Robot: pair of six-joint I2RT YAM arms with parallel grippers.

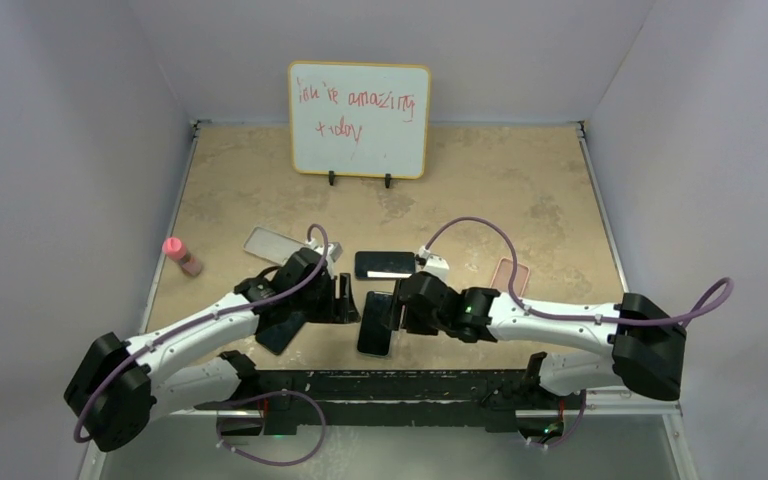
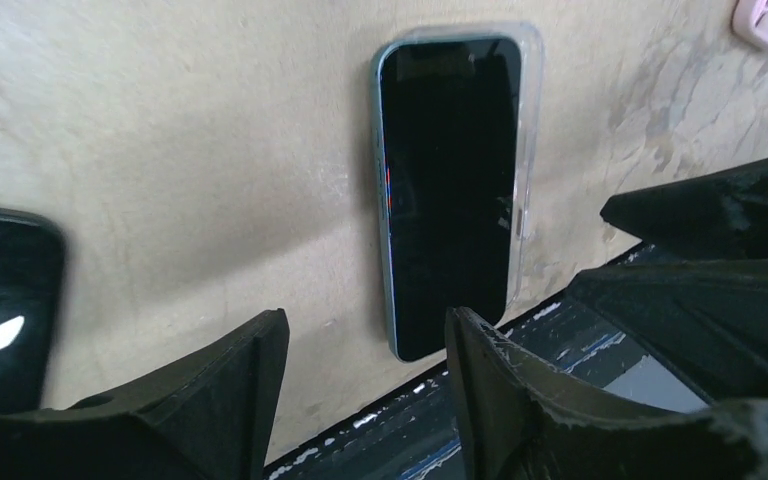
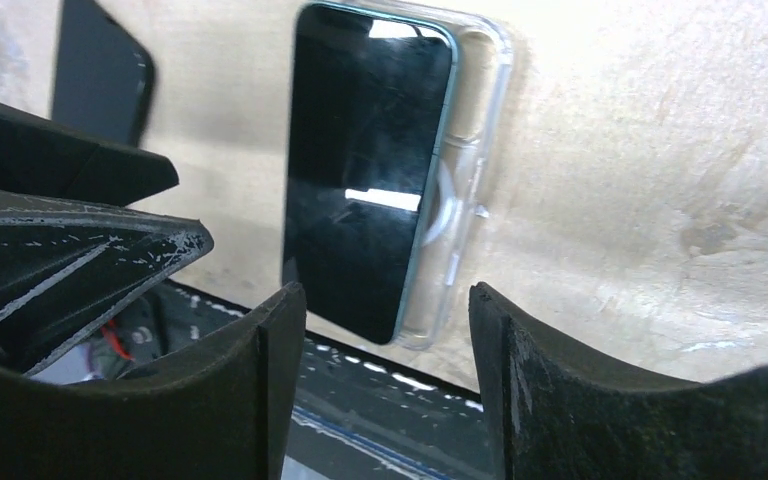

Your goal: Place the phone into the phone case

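A black-screened phone with a teal edge lies face up on a clear phone case near the table's front edge, between both grippers. In the left wrist view the phone sits askew on the case. In the right wrist view the phone is shifted to one side, and a strip of the case shows bare beside it. My left gripper is open and empty just left of the phone. My right gripper is open and empty just right of it.
A second dark phone lies behind the grippers and a third lies under my left arm. A silvery case, a pink case and a pink bottle lie around. A whiteboard stands at the back.
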